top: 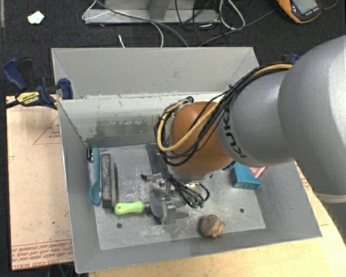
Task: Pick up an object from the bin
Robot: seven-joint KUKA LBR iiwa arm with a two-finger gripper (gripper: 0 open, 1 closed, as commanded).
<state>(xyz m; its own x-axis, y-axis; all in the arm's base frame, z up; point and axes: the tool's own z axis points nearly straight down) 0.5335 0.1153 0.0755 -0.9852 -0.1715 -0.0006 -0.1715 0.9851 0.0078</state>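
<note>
Gripper (164,205) hangs low over the floor of the grey bin (240,209), just below the centre of the frame. It is carried by the big grey arm (265,124) that comes in from the right, and it sits under a round orange cover (196,139) looped with black and yellow cables (179,146). That cover and the metal parts beneath it hide the working end, so I cannot tell whether the gripper is spread, pressed together, or pinching anything. Nearest to it is a small tool with a bright green handle (129,208). The tool lies flat, just left of the gripper, with its handle pointing left and its other end running in under the gripper's metalwork. That is probably why the arm has been set down here, since the tool lies partly under the gripper. I judge it the likeliest thing to be picked, though no grasp on it is visible. Further left, along the bin's left wall, a blue spoon (95,185) and a dark flat bar (107,178) lie side by side, close against the wall. Both would be awkward to reach there. A brown, roundish lump (211,225) rests lower right of the gripper, near the front edge. To the right of the gripper, near the arm, is a blue block (244,176) with a pink piece (258,171) touching it.
</note>
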